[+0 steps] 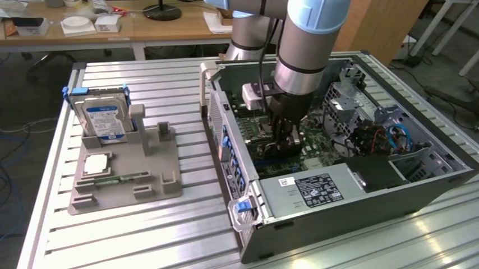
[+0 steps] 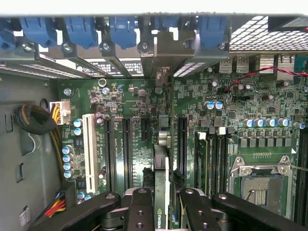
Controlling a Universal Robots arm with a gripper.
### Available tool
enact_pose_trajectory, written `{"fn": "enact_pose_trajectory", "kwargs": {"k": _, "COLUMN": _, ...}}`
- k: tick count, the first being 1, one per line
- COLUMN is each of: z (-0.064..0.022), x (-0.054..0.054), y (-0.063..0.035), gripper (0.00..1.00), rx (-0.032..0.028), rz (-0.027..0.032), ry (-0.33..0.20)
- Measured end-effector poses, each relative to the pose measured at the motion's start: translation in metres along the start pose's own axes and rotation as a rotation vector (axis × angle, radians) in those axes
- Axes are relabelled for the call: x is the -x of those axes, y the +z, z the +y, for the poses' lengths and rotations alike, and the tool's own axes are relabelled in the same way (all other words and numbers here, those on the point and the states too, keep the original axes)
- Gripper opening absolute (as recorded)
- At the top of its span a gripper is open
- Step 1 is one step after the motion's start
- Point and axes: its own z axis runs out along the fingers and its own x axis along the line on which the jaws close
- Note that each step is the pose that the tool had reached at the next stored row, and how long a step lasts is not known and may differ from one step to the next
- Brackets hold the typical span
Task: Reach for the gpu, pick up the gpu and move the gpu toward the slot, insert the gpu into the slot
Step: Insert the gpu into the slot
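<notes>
My gripper [image 1: 285, 144] reaches down inside the open computer case [image 1: 351, 218], over the green motherboard [image 2: 134, 106]. Its two black fingers [image 2: 142, 204] are shut on the gpu [image 2: 162, 173], a thin dark card seen edge-on and standing upright on the board. The card's silvery metal bracket [image 2: 164, 65] meets the case's rear wall between the blue latches [image 2: 122, 29]. Long black slots [image 2: 127, 147] lie on both sides of the card. The slot directly under the card is hidden by it, so I cannot tell how deep the card sits.
A grey fixture [image 1: 123, 176] on the slatted table holds a blue-labelled hard drive [image 1: 105, 117] and a green memory stick [image 1: 114, 180]. Inside the case are the power supply [image 1: 314, 188], the CPU socket [image 2: 262, 185] and cable bundles [image 2: 33, 120].
</notes>
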Motion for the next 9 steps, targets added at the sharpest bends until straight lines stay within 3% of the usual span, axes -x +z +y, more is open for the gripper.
{"fn": "enact_pose_trajectory", "kwargs": {"k": 9, "z": 0.0, "x": 0.0, "y": 0.0002, "gripper": 0.25, "rx": 0.0, "rz": -0.0002, "ry": 0.0}}
